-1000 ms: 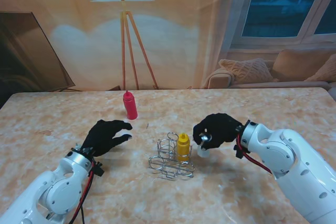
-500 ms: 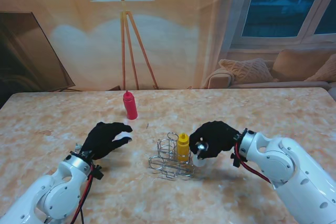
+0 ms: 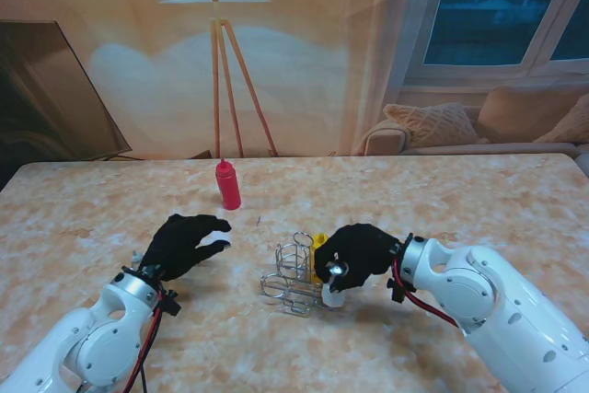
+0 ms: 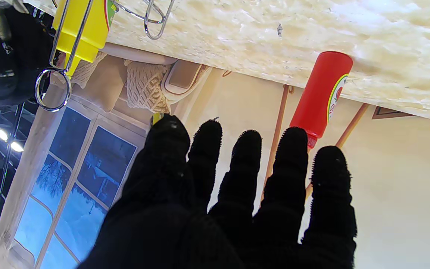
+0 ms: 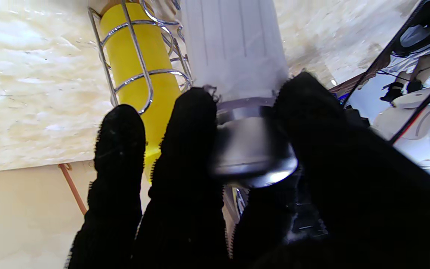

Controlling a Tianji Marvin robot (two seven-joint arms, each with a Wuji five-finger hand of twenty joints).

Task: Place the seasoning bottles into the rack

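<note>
Fingers of our right robot hand (image 3: 354, 253) are wrapped around the silver cap of a white seasoning bottle (image 3: 333, 294), which hangs just over the right end of the wire rack (image 3: 294, 283). From the right wrist, the white bottle's ribbed body (image 5: 235, 45) sits just beside the rack's wire loops, and we cannot tell whether its base rests inside a compartment. The yellow bottle (image 3: 317, 246) stands upright in the rack, half hidden behind our right robot hand; the wrist view shows it ringed by wire (image 5: 140, 63).

Our left robot hand (image 3: 189, 241) hovers over the tabletop (image 3: 110, 209) to the left of the rack, fingers spread and grasping nothing. Seen from the left wrist, its fingertips (image 4: 248, 144) point toward the red bottle (image 4: 321, 91).

That red bottle (image 3: 227, 185) stands upright on the tabletop, farther from us than the left robot hand and well apart from the rack.
</note>
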